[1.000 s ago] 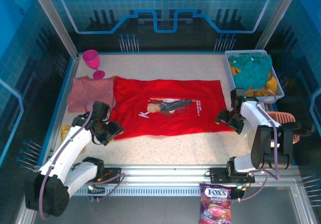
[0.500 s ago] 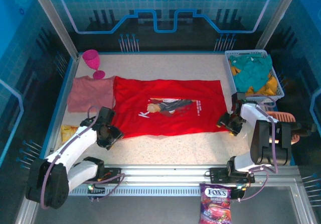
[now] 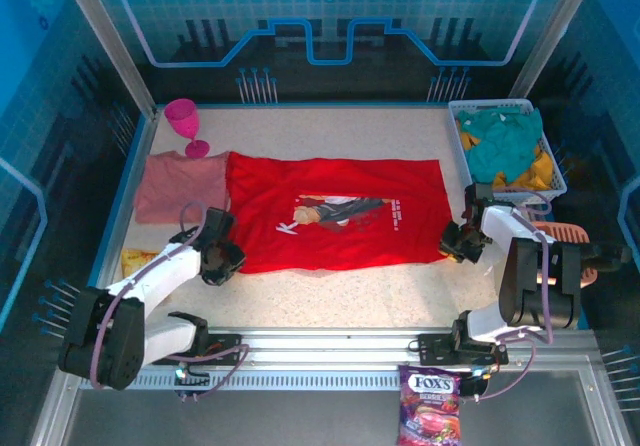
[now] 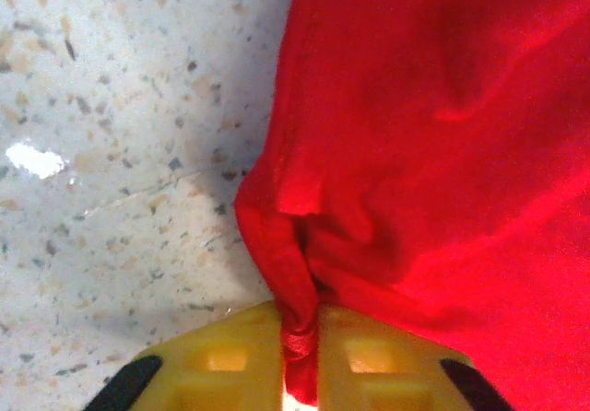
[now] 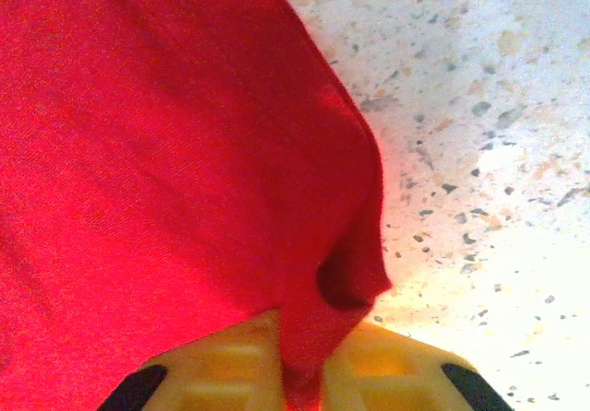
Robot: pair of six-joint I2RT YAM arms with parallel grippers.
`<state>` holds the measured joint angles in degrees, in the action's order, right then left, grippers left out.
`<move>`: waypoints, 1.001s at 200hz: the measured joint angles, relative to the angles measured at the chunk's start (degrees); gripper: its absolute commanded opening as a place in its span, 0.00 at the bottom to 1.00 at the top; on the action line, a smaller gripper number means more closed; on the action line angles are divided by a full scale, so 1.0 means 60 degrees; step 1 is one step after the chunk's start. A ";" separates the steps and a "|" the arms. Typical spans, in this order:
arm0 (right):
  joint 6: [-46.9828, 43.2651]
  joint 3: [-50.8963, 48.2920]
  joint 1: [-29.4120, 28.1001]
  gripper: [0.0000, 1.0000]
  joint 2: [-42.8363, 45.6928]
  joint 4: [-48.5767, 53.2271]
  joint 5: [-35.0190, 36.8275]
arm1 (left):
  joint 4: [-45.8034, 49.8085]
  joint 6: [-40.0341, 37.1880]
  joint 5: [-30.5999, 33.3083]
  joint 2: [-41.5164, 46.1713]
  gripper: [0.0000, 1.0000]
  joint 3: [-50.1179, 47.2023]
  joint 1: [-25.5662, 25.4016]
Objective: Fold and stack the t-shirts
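salmon-pink t-shirt (image 3: 180, 186): folded flat at the desk's (image 3: 330, 291) far left, probably the base of the stack.
left fingers (image 4: 226, 351): clamped on the red t-shirt (image 4: 442, 107) at its near-left corner, cloth bunched between them.
red t-shirt (image 3: 335, 214): spread flat mid-desk, graphic up.
right fingers (image 5: 396, 360): pinched on the near-right corner. With both corners held, the near edge looks ready to fold away.
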<state>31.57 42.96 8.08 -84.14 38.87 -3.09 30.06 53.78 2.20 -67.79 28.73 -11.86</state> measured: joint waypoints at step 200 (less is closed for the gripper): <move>-0.0295 0.4175 0.0168 0.01 -0.3005 0.0368 -0.0882 | 0.2087 -0.2503 -0.0339 -0.3676 0.00 0.6014 0.1111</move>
<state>29.80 68.01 9.08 -102.17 41.08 -8.38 42.59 38.76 0.16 -89.84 64.82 -5.19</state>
